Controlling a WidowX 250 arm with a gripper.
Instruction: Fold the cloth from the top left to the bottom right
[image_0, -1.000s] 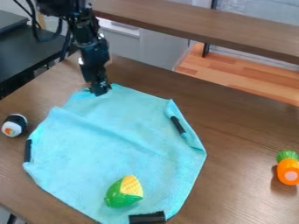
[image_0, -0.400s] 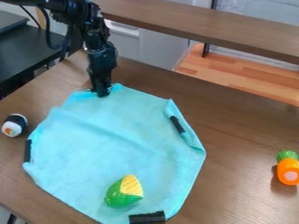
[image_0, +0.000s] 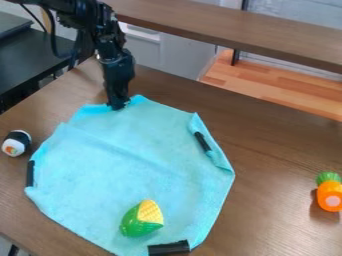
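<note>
So the light blue fabric cloth (image_0: 120, 165) was lying mostly spread out on the brown wooden table (image_0: 287, 145), taking up the left and middle of the camera view, with a few shallow creases running across it. The black two-finger gripper (image_0: 119, 106) was pointing down right at the cloth's top edge, a bit left of the middle, with brighter blue bits of the edge on both sides of its tip. Honestly couldn't tell how far open it was, or whether it had hold of the cloth. A green and yellow toy corn cob (image_0: 142, 219) sat on the lower part of the cloth, tilted over. There were three short black strips too: one on the upper right part next to a narrow folded flap (image_0: 212, 150), one at the left edge and one at the bottom edge. Off the cloth, a black and white toy sushi roll (image_0: 16, 143) sat near its left side, and an orange toy carrot with a green top (image_0: 329, 192) was well apart from it, over by the right edge of the view. A long brown wooden shelf (image_0: 227, 25) ran across the top.
</note>
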